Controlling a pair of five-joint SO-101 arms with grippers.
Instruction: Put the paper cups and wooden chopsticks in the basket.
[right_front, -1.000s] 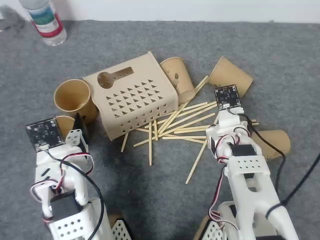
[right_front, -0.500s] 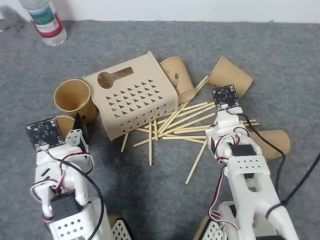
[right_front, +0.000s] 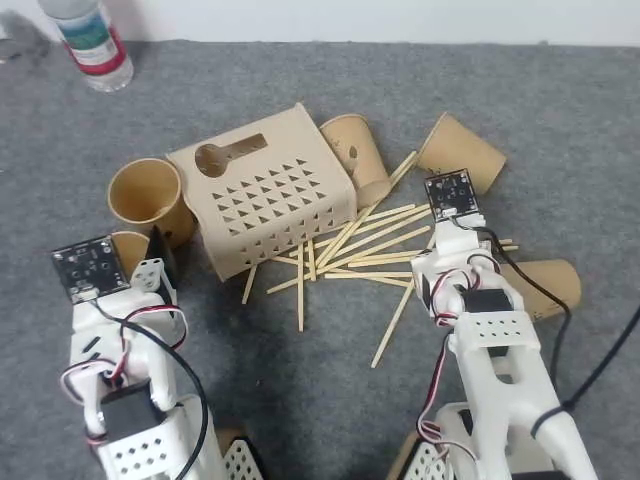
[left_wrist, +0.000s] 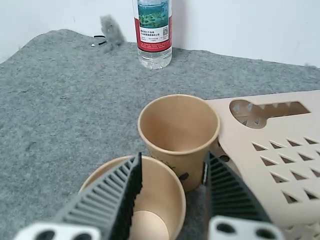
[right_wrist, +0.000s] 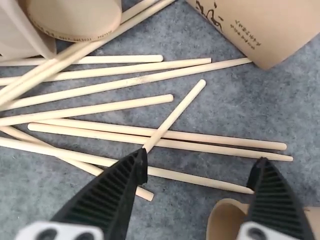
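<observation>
The beige basket (right_front: 262, 200) lies on its side mid-table. Wooden chopsticks (right_front: 365, 248) are strewn to its right. One paper cup (right_front: 147, 196) stands upright left of the basket, and a second cup (left_wrist: 150, 215) stands just in front of it. My left gripper (left_wrist: 170, 197) is open, with that nearer cup's rim between its fingers. Other cups lie tipped: one (right_front: 357, 155) against the basket, one (right_front: 462, 150) farther right, one (right_front: 552, 285) beside the right arm. My right gripper (right_wrist: 195, 182) hangs open just above the chopsticks (right_wrist: 150, 135), holding nothing.
A water bottle (right_front: 90, 40) stands at the far left corner of the grey felt mat (right_front: 560, 100). The tipped cup's mouth (right_wrist: 232, 220) lies close under the right gripper. Open mat lies in front between the arms.
The right wrist has edged slightly towards the basket. The left arm, cups and chopsticks have not moved.
</observation>
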